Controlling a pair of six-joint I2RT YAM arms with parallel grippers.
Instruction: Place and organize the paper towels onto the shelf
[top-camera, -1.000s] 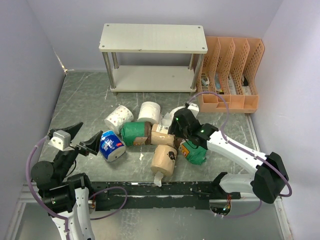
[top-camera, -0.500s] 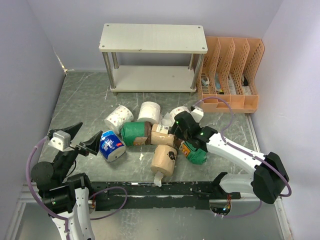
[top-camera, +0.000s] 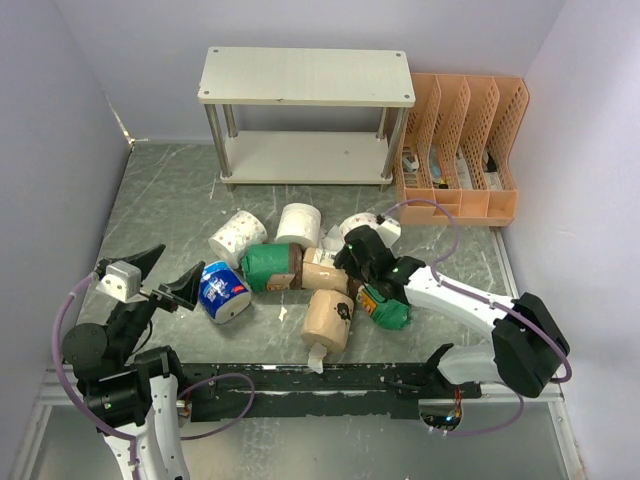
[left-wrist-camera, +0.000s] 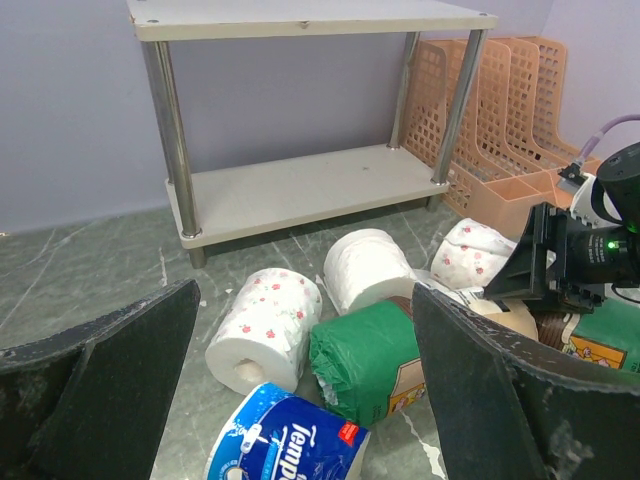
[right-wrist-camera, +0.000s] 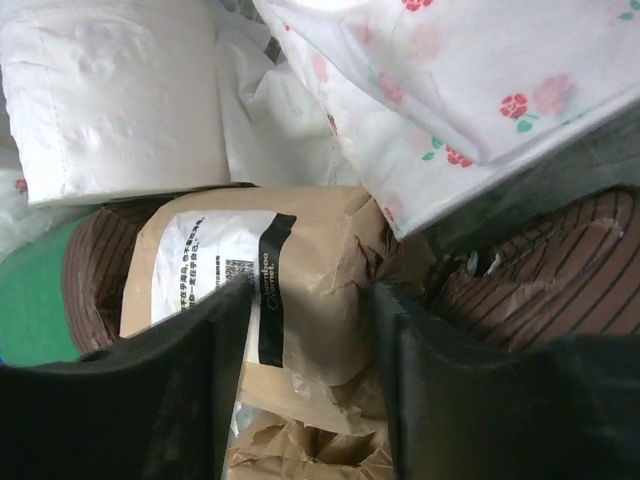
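At the left, the left pincer (top-camera: 180, 265) hangs above the table (top-camera: 170, 190) with its jaws spread wide and nothing between them. A blue-and-white wrapped roll (top-camera: 224, 292) lies just beside it. Next come a flowered white roll (top-camera: 236, 237), a green-wrapped roll (top-camera: 270, 267) and a plain white roll (top-camera: 298, 224), all on the table in a loose heap well short of the shelf (top-camera: 305, 77), which stands at the far side and holds no roll yet.

In the middle lies the tan wrapped roll (top-camera: 322, 270) on its side, its long axis running left to right, end to end with the green-wrapped one. The right pincer (top-camera: 352, 262) is down on it from the right, clearly the nearer arm. Its jaws stand partly apart, and the wrist view shows the tan paper filling the gap just past the tips – whether the pads touch it I cannot tell.

The roll's length seems to lie nearly along the line in which the jaws close – so the grip would likely need the wrist turned to take it across its girth. The shelf lies beyond and to the left of this pincer.
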